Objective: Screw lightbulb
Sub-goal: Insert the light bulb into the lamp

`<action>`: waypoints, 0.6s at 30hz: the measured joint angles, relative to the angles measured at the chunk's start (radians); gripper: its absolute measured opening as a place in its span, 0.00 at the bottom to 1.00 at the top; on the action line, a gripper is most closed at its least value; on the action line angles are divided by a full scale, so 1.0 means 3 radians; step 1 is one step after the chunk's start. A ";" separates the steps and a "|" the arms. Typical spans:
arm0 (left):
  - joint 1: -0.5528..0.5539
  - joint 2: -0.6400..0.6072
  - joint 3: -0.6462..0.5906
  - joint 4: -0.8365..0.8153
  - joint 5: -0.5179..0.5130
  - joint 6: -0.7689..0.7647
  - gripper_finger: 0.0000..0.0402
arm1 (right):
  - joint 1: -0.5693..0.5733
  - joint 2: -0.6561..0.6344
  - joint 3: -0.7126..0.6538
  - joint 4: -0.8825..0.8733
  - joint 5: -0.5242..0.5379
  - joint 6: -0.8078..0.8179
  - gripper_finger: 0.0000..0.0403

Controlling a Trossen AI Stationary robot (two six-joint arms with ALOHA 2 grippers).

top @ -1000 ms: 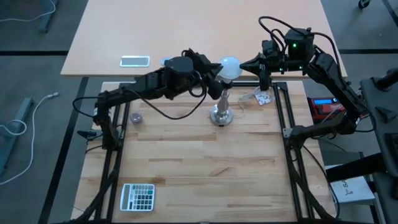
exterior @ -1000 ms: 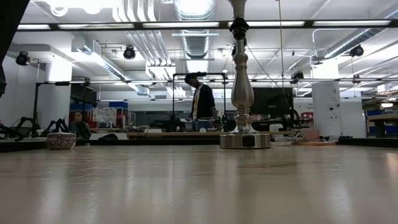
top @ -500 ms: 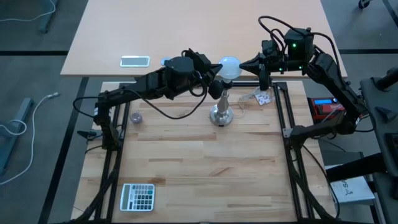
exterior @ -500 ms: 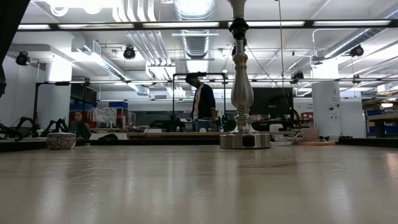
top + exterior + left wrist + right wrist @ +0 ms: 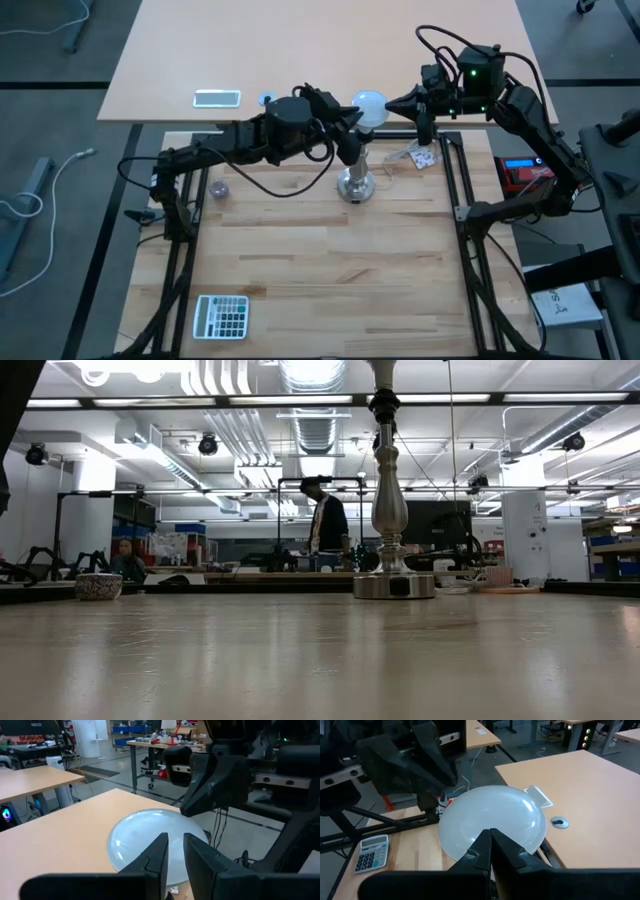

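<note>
The white frosted lightbulb (image 5: 371, 105) sits on top of the silver stand (image 5: 356, 182), which stands upright on its round base (image 5: 393, 586) on the wooden table. My left gripper (image 5: 350, 130) comes from the table's left, its fingers almost shut, at the globe's lower left beside the top of the stem; the globe is in the middle of its wrist view (image 5: 150, 840). My right gripper (image 5: 396, 103) comes from the right, shut, its tips at the globe's right side (image 5: 490, 817). The bulb's screw base is hidden. My left gripper's nearly shut fingertips (image 5: 161, 851) lie against the lower part of the globe, coming level from the table's left; whether they touch it or the stem, I cannot tell. My right gripper's shut fingertips (image 5: 490, 840) meet the globe's right side (image 5: 515, 827), level from the table's right; nothing is between the fingers.
A calculator (image 5: 221, 316) lies at the near left. A small patterned bowl (image 5: 218, 188) sits at the left, also in the low view (image 5: 98, 586). A phone (image 5: 217, 97) lies on the far tabletop. Papers (image 5: 420, 156) lie right of the stand. People are in the room behind.
My left gripper has edged a little toward the table's right, closer to the stand's stem under the bulb. The bulb, the stand and my right gripper have kept still.
</note>
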 joint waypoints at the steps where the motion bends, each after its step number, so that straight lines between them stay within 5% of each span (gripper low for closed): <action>1: 0.0001 0.0000 0.0000 0.0000 0.0000 -0.0017 0.13 | 0.0000 0.0000 0.0000 0.0000 0.0000 -0.0001 0.00; 18: 0.0005 0.0000 0.0000 -0.0135 -0.0095 -0.0029 0.07 | 0.0000 0.0000 0.0000 0.0011 0.0001 -0.0008 0.00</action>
